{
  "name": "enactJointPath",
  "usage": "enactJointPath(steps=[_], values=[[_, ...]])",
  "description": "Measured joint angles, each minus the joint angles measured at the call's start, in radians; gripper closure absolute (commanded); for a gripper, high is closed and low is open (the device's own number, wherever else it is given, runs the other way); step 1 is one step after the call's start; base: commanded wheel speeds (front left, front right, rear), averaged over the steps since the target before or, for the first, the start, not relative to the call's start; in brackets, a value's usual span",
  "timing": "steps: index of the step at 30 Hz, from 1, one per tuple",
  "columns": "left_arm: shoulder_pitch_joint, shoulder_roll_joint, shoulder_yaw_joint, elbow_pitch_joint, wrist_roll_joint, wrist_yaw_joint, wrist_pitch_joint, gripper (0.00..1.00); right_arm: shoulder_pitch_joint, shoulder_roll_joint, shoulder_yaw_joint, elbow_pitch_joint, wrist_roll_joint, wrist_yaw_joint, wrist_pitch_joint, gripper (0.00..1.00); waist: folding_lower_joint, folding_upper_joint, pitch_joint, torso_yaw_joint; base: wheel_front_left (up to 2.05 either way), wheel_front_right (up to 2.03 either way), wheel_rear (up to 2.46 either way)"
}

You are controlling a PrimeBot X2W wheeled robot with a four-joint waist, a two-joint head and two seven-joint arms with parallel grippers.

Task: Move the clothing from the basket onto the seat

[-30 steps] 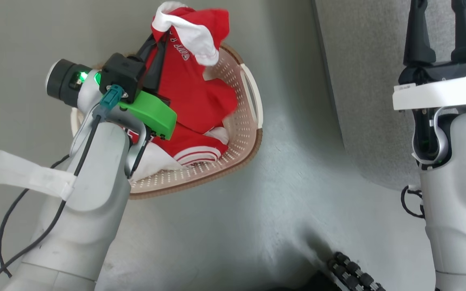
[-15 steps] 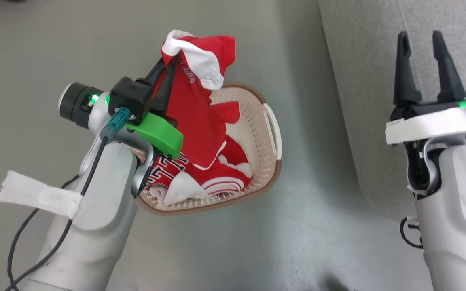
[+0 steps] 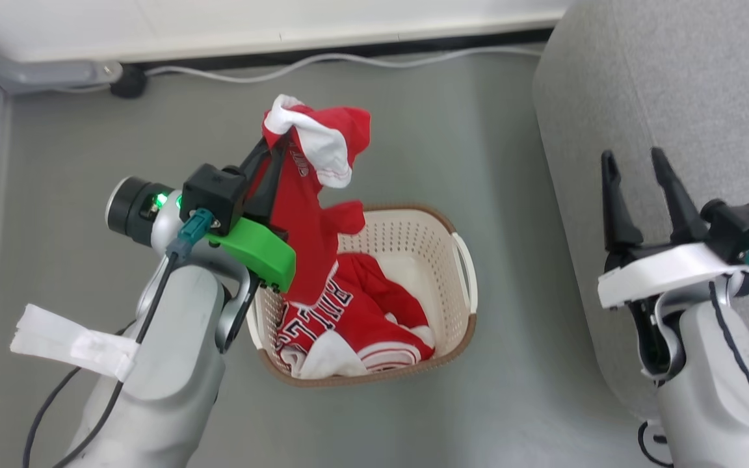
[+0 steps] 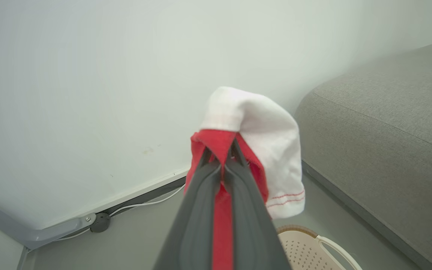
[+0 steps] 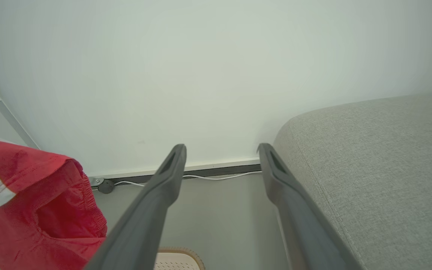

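Above the basket (image 3: 413, 240), the left gripper (image 3: 275, 138) clamps its fingers on the clothing (image 3: 303, 214); by the seat (image 3: 673, 78), the right gripper (image 3: 632, 155) holds its fingers wide, empty.

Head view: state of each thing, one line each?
Basket, upright on the floor, holding clothing.
Clothing, crumpled in the basket.
Jersey, hanging from left gripper, lower end at the basket.
Left gripper, shut on jersey.
Right gripper, open, empty.
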Motion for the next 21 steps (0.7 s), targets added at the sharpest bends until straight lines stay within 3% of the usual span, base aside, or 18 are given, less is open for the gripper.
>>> enactJointPath(steps=[11,21], values=[[0.070,-0.001,-0.018,0.022,-0.014,-0.004,0.000,1.00,0.089,0.000,0.091,0.069,-0.015,0.005,0.000,0.00,0.0000,0.0000,-0.160,0.031,0.00,0.00,0.00],[0.089,-0.001,-0.094,-0.009,-0.063,-0.012,0.016,1.00,0.127,-0.002,0.372,0.145,-0.021,0.013,0.000,0.00,-0.0001,0.0000,-0.296,0.047,0.00,0.00,0.00]])
